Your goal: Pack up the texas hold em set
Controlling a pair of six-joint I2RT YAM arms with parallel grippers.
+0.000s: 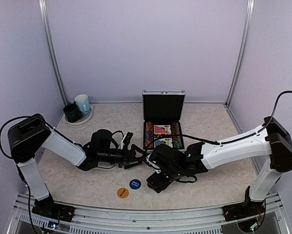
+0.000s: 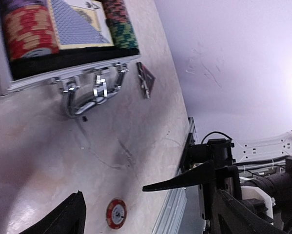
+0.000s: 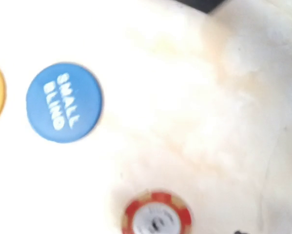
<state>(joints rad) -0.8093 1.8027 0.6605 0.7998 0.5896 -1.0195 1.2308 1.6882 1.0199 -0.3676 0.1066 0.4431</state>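
Note:
The silver case (image 1: 163, 100) stands open at the back middle, with chip stacks (image 1: 148, 134) and cards (image 1: 161, 129) in its black tray. The left wrist view shows its handle (image 2: 92, 90) and a dark triangular marker (image 2: 146, 79) lying beside it. My left gripper (image 1: 134, 159) hovers in front of the case, its jaws wide apart around nothing. A single red chip (image 2: 116, 213) lies flat on the table beyond its fingers (image 2: 184, 180). My right gripper (image 1: 155, 183) hangs low over that red chip (image 3: 158, 217); one of its fingers shows in the left wrist view. The blue button (image 3: 64, 102) and the orange button (image 1: 123, 193) lie near the front.
A dark green mug (image 1: 71, 112) and a light blue mug (image 1: 83, 103) stand on a plate at the back left. The metal rail (image 1: 150, 218) runs along the table's near edge. Both arms crowd the middle, in front of the case.

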